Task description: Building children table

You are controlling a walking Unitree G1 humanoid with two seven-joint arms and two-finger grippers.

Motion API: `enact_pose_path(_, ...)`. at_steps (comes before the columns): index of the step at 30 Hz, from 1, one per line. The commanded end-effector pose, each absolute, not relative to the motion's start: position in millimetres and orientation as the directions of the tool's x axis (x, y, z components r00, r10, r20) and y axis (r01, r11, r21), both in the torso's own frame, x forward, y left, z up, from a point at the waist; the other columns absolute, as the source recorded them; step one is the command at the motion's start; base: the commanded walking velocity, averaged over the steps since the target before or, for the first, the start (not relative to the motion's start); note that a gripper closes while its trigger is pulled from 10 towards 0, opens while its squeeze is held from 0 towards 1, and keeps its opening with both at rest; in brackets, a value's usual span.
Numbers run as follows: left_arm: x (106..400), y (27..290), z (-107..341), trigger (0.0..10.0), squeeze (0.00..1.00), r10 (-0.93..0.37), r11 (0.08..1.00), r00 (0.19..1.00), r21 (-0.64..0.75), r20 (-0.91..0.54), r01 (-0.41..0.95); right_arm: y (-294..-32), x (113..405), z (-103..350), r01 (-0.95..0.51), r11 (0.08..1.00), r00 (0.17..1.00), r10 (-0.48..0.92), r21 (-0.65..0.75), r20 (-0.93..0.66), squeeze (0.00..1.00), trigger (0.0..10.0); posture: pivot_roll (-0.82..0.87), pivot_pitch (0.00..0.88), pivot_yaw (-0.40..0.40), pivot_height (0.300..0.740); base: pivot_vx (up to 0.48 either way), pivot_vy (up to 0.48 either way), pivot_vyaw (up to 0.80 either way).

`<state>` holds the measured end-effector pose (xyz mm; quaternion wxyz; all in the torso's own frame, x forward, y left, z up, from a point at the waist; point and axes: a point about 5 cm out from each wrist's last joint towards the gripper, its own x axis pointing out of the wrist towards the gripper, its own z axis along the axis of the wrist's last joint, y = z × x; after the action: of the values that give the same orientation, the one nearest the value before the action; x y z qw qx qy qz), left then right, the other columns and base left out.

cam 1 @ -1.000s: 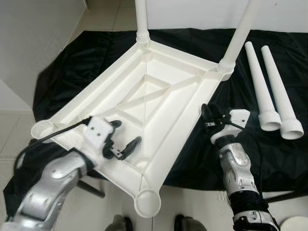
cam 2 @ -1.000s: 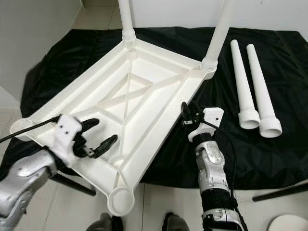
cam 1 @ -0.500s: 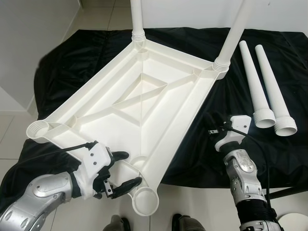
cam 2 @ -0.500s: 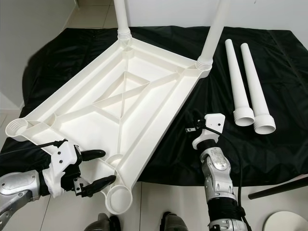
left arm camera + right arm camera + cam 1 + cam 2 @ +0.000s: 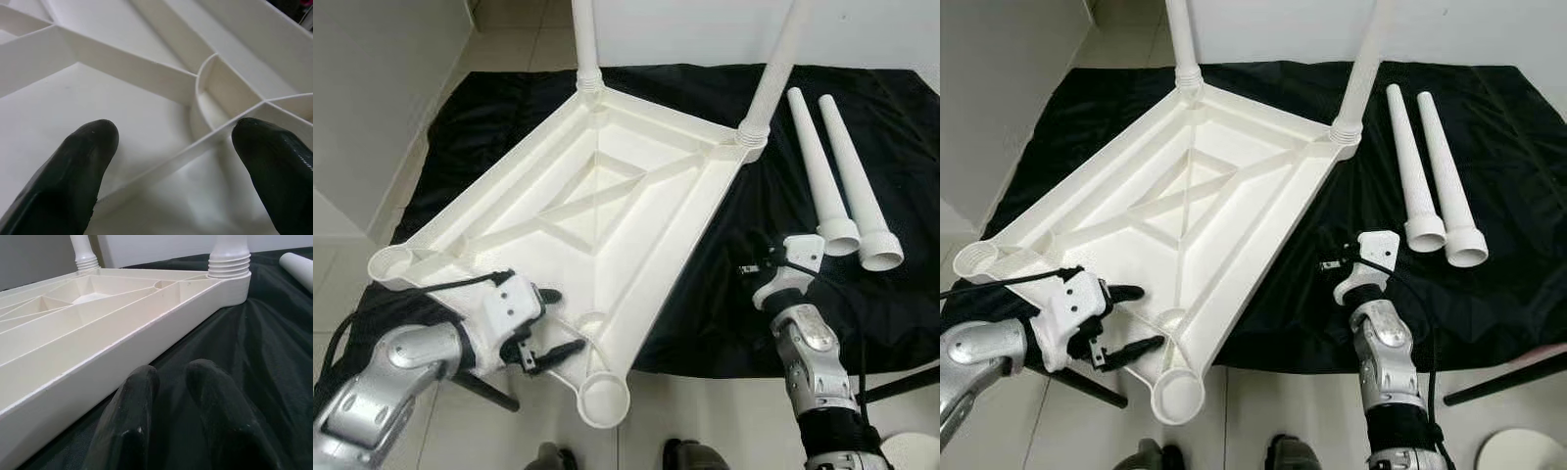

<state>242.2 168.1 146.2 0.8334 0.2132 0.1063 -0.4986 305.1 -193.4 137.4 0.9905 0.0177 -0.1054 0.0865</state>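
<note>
This looks like a room in a home: pale floor tiles (image 5: 514, 34) meet plain white walls (image 5: 372, 108), and a black cloth (image 5: 901, 117) lies spread over a work table under white plastic furniture parts (image 5: 607, 196).

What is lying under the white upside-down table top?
Under the table top a black cloth is spread over a work table. The near corner hangs past the cloth over bare tiles. Whatever lies beneath the table's middle is covered and cannot be seen.

White tabletop (image 5: 607, 206) inverted, two loose legs (image 5: 842, 186) beside
</note>
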Motion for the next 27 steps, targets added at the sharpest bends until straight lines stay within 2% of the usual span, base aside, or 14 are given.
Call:
enact_pose_path(1,249,183,129,10.0,0.00,-0.663,0.549,0.606,0.265,-0.440,0.793,-191,303,132,-0.178,0.984,0.968,0.171,0.023,0.185,0.00,10.0,-0.07,0.170,0.042,0.740,0.000,0.000,0.00)
enact_pose_path(8,252,190,127,10.0,0.00,-0.650,0.505,0.582,0.295,-0.489,0.811,-193,302,131,-0.177,0.984,0.969,0.172,0.012,0.176,0.00,10.0,-0.07,0.170,0.044,0.740,0.000,0.000,0.00)
enact_pose_path(10,251,193,126,10.0,0.00,-0.657,0.458,0.548,0.303,-0.518,0.836,-193,302,130,-0.179,0.984,0.970,0.175,0.006,0.171,0.00,10.0,-0.07,0.170,0.044,0.740,0.000,0.000,0.00)
enact_pose_path(13,243,194,119,10.0,0.00,-0.663,0.320,0.432,0.289,-0.612,0.902,-193,303,130,-0.185,0.983,0.969,0.183,-0.003,0.165,0.00,10.0,-0.07,0.168,0.046,0.740,0.000,0.000,0.00)
enact_pose_path(17,235,191,117,10.0,0.00,-0.686,0.236,0.326,0.226,-0.651,0.945,-193,303,130,-0.186,0.982,0.969,0.185,-0.005,0.163,0.00,10.0,-0.06,0.166,0.048,0.740,0.000,0.000,0.00)
enact_pose_path(18,235,191,117,10.0,0.00,-0.686,0.236,0.326,0.226,-0.651,0.945,-193,303,130,-0.186,0.982,0.969,0.185,-0.005,0.163,0.00,10.0,-0.06,0.166,0.048,0.740,0.000,0.000,0.00)
enact_pose_path(21,230,189,115,10.0,0.00,-0.680,0.141,0.233,0.187,-0.696,0.972,-192,304,130,-0.186,0.983,0.970,0.185,-0.010,0.160,0.00,10.0,-0.06,0.166,0.049,0.740,0.000,0.000,0.00)
enact_pose_path(27,234,184,115,10.0,0.00,-0.688,0.101,0.194,0.173,-0.699,0.980,-190,305,131,-0.184,0.983,0.970,0.183,-0.009,0.163,0.00,10.0,-0.07,0.164,0.056,0.740,0.000,0.000,0.00)
